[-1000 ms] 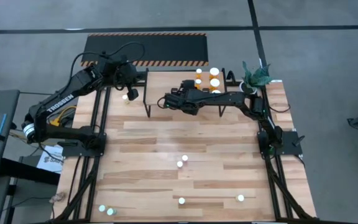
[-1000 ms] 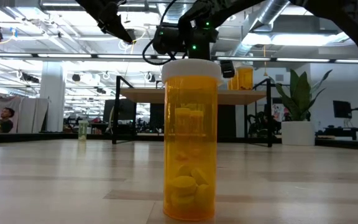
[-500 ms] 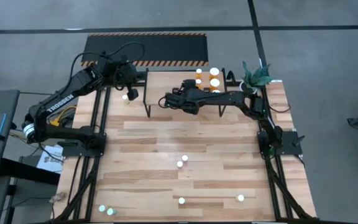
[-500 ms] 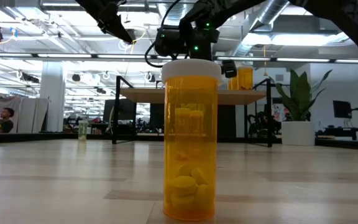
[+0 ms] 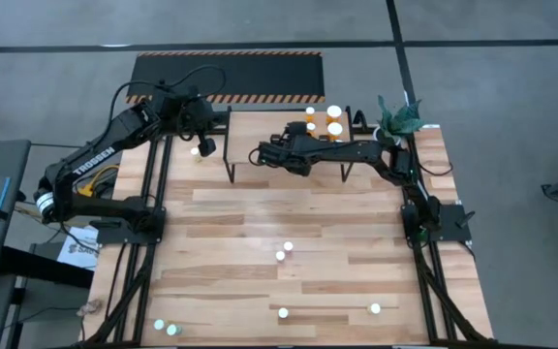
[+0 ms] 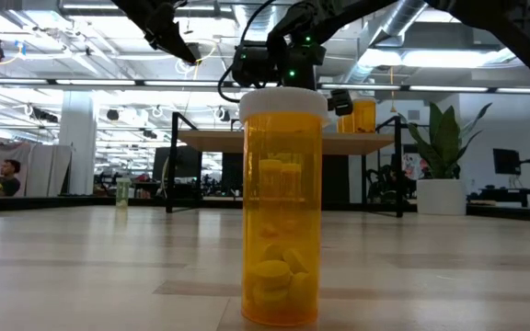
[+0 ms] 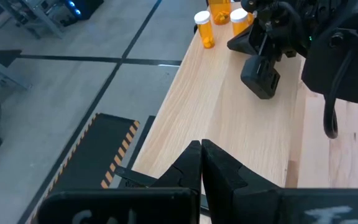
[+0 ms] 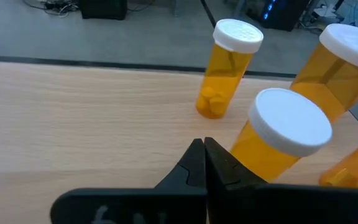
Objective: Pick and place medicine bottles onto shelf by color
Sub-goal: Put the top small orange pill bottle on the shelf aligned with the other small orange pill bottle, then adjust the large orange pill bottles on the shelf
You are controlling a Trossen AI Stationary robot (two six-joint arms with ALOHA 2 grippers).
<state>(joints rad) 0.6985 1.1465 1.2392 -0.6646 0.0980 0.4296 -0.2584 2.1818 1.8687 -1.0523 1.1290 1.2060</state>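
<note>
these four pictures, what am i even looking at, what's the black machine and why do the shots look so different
It is a robot with two dark arms at a wooden table, each ending in a two-finger gripper.

One camera looks straight down. One sits at table height, so an orange pill bottle fills its picture. The other two ride on the wrists.

The right gripper hangs over a small wooden shelf at the far edge, and the left gripper beside it. Both are shut and empty.

Orange bottles with white caps stand on the shelf. More bottles are scattered on the table, and a potted plant sits in a corner.
</note>
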